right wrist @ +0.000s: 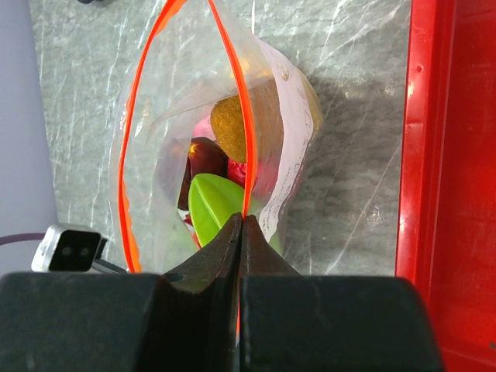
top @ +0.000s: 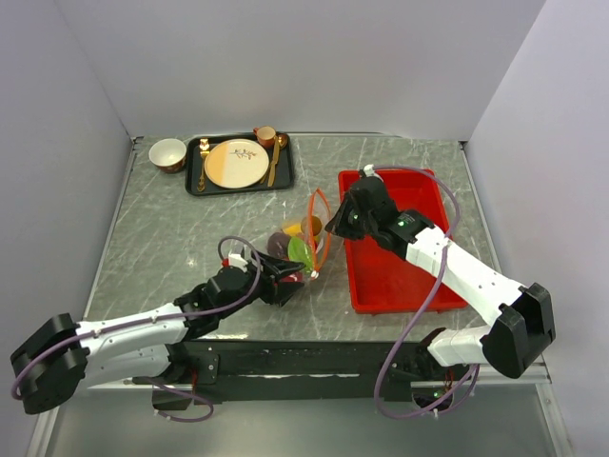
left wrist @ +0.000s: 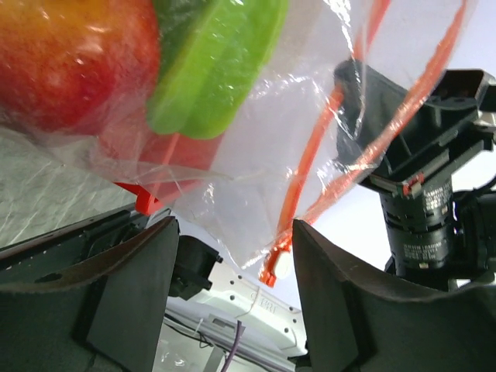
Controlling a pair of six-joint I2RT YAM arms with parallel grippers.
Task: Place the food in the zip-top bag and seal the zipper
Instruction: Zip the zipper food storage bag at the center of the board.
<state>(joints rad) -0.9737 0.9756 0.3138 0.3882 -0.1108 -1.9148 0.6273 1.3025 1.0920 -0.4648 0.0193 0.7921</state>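
clenching the right pincer [right wrist: 242, 221] on the zipper [right wrist: 246, 116], fingertips pressed tight over one orange-red strip at the mouth. holding the left pincer [left wrist: 232, 229] released, with fingers [left wrist: 132, 279] apart and one end of the zip-top bag's mouth lying between them, unpinched as far as can be told. keeping the mouth gaping in a long loop, with the second strip bowed well away from the pinched one. finding the bag about mid-bench, a little toward the near edge, just beside the left wall of the red tray [top: 400, 281]. seeing food already inside: a green piece [right wrist: 217, 205], a brownish-orange piece [right wrist: 229, 125], a dark purple piece [right wrist: 203, 159] and a red round piece [left wrist: 62, 62].

judging the film to be thin, limp and slippery, crumpling wherever pushed and sagging under the toy pieces, which are probably light, hard and prone to rolling toward the low end. judging the strip to be the only stiffer part, so taking hold there: pinching both strips together at one end and running along the mouth, while bracing the far end or the bag's body against sliding over the smooth bench [top: 190, 238].
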